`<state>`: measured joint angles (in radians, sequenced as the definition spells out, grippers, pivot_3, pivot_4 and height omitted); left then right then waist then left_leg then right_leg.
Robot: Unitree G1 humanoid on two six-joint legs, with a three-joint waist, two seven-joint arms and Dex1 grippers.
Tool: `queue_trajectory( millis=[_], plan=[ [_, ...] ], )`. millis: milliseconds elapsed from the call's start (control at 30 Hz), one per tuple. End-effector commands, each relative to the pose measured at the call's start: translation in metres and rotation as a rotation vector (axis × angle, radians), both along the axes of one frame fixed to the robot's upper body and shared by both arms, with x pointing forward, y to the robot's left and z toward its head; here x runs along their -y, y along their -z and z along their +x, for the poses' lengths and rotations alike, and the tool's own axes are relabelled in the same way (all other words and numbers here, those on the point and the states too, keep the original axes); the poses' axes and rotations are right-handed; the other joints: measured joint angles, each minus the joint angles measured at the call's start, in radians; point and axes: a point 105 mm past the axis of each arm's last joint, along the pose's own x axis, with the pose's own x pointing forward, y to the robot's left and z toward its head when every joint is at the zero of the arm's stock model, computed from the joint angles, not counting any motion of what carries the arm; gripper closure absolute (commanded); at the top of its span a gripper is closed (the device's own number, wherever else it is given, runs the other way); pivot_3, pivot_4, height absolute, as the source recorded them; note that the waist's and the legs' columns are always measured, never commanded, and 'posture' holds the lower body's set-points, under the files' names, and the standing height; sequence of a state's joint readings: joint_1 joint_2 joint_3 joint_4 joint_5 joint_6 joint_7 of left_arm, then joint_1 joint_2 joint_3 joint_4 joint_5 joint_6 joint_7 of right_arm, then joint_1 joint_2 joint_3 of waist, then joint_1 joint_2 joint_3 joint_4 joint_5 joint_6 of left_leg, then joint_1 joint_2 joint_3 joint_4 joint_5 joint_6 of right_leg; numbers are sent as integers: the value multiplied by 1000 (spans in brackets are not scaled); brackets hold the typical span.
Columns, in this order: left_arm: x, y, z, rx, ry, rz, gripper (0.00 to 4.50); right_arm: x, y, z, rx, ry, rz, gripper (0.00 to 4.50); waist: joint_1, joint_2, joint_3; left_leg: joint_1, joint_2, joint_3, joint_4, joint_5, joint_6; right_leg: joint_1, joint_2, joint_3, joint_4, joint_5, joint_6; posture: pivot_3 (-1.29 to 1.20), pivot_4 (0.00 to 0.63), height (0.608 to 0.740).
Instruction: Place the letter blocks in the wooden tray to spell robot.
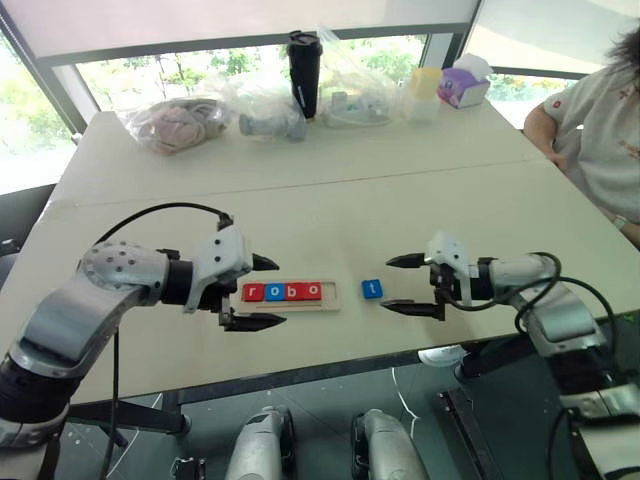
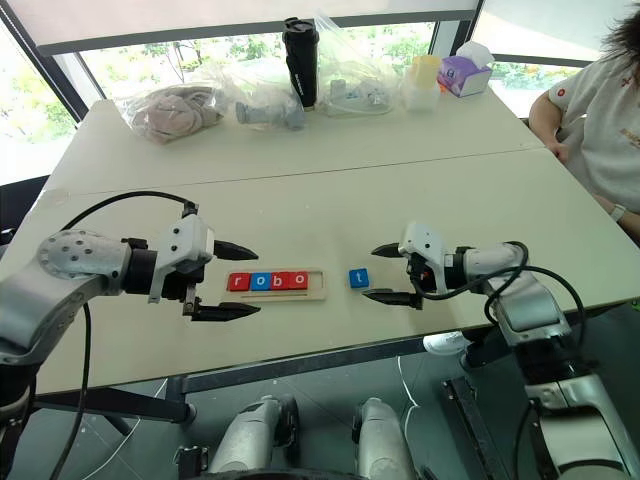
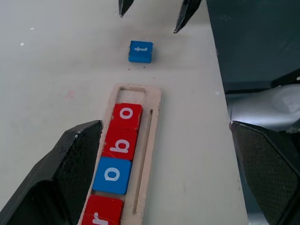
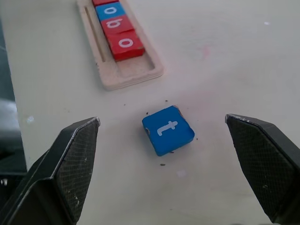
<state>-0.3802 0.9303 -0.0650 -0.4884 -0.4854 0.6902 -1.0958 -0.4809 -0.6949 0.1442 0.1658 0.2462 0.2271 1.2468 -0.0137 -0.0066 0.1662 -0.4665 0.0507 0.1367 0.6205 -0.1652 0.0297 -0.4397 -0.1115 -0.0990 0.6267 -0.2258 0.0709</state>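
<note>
The wooden tray (image 1: 288,293) holds four letter blocks (image 1: 282,292) reading "robo". The blue "t" block (image 1: 372,289) lies on the bench (image 1: 330,190) just right of the tray. The left tool (image 1: 252,293) and the right tool (image 1: 402,284) both stand spread, empty.

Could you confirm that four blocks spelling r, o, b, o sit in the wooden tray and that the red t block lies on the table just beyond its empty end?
Not quite: the t block is blue, not red, as the right wrist view shows. The rest holds: r, o, b, o sit in the wooden tray, and the t lies on the table just past the tray's empty end.
</note>
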Motion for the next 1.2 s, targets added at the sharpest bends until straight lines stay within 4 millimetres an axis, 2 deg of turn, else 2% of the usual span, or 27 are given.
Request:
queue_trajectory(
  millis=[33,200,233,300,400,433,533,633,800,933,1200],
  plan=[
    [-7,-11,2,62,-48,0,0,-3,10,9,18,-58,-42,45,1,0,0,0,0,0,0,0,0,0,0,0,0,0,0,0,150,740],
    [-18,-13,3,66,-106,9,0,-7,26,19,-2,-89,-78,45,2,0,1,-1,0,0,3,0,0,0,0,0,2,0,0,0,150,740],
    [-20,-13,2,66,-115,12,0,-7,29,19,-10,-97,-79,277,1,0,1,0,0,0,3,0,0,0,0,0,2,0,0,0,150,740],
    [-24,-12,3,69,-136,18,0,-7,31,20,-10,-106,-84,921,2,0,1,0,0,0,3,0,0,1,-1,0,2,0,1,0,150,740],
    [-26,-12,3,67,-145,20,0,-7,28,21,1,-108,-74,2576,3,0,1,1,0,0,3,0,0,1,-1,0,2,0,0,0,150,740],
    [-26,-11,4,65,-146,19,0,-7,24,22,11,-102,-69,2945,2,0,1,1,0,0,3,0,0,1,-1,0,2,0,0,0,150,740],
    [-26,-9,5,60,-149,19,0,-8,12,22,20,-94,-42,2945,2,0,1,1,0,0,3,0,0,1,-1,0,2,0,0,0,150,740],
    [-27,-6,5,50,-144,24,0,-25,-6,13,11,-133,6,2945,1,1,1,0,0,0,3,0,0,0,-2,0,3,0,0,0,150,740],
    [-25,-3,7,45,-135,28,0,-55,-15,8,2,-154,40,2945,2,0,1,0,0,0,2,0,0,-2,-3,0,3,0,0,0,150,740],
    [-21,-4,9,49,-130,9,0,-72,-1,6,-13,-168,-4,2945,4,0,1,0,0,0,2,-1,0,-4,-3,0,2,0,0,0,150,740],
    [-20,0,11,45,-152,-4,0,-78,5,15,13,-167,-85,2945,2,1,1,-2,-1,1,2,-1,1,-3,-3,0,2,0,0,0,150,740]
  ],
)
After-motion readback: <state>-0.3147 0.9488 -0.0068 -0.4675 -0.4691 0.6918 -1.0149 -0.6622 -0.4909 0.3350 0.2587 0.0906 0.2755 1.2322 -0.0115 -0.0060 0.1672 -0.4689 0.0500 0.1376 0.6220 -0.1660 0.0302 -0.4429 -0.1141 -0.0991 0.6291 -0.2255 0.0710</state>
